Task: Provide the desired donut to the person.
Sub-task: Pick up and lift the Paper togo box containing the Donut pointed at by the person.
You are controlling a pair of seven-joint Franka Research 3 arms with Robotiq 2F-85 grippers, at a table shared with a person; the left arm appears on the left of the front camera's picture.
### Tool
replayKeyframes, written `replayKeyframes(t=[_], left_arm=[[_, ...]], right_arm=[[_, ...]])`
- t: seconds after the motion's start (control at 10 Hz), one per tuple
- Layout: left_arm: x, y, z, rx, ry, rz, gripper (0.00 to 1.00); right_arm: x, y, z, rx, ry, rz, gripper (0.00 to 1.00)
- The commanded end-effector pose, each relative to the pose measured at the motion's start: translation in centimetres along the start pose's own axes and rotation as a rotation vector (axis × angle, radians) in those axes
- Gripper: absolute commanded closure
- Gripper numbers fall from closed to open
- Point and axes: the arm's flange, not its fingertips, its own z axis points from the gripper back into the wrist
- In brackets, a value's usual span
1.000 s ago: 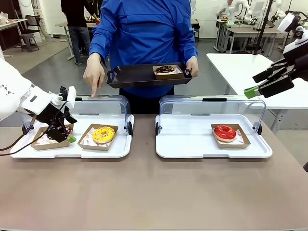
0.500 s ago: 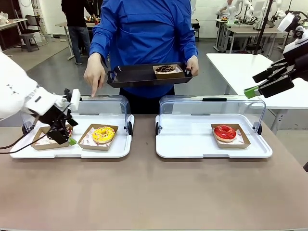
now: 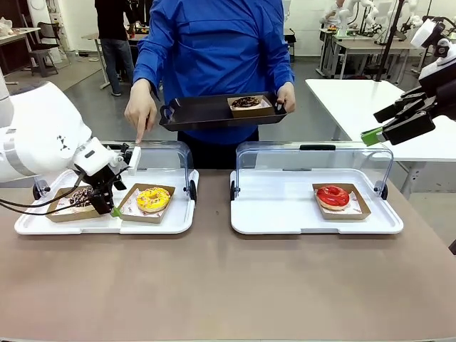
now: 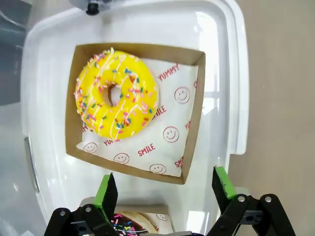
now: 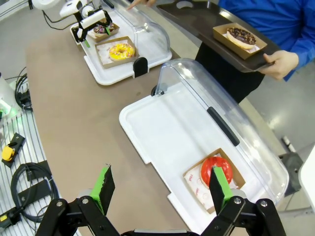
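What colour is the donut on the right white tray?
The round donut is glossy red; front view shows best.

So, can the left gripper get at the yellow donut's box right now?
Probably yes. The left gripper is open just short of the cardboard box holding the yellow donut. The clear lid is raised behind the white tray, and nothing lies between the gripper and the box's near edge.

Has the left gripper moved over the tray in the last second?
Yes. Against the white tray, the left gripper has shifted to picture right, from over the chocolate donut to the edge of the yellow donut box.
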Motion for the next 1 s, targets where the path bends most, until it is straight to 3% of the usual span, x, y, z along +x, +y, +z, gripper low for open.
replayKeyframes(t=[0.0,0.4,0.5,0.6,0.7,0.9], left_arm=[[0.8,0.6,-0.1,-0.032,0.040,-0.027,0.00],[1.2,1.0,-1.3,-0.069,0.092,-0.035,0.00],[1.3,1.0,-1.6,-0.082,0.101,-0.047,0.57],[1.3,1.0,-1.9,-0.090,0.098,-0.053,0.59],[1.3,1.3,-2.3,-0.092,0.098,-0.050,1.00],[1.2,1.5,-2.7,-0.101,0.084,-0.046,1.00]], right_arm=[[-0.1,0.1,-0.1,0.002,0.011,0.003,0.00],[-0.1,0.1,-0.1,0.002,0.011,0.003,0.00],[-0.1,0.1,-0.1,0.002,0.011,0.003,0.00],[-0.1,0.1,-0.1,0.002,0.011,0.003,0.00],[-0.1,0.1,-0.1,0.002,0.011,0.003,0.00],[-0.1,0.1,-0.1,0.002,0.011,0.003,0.00]])
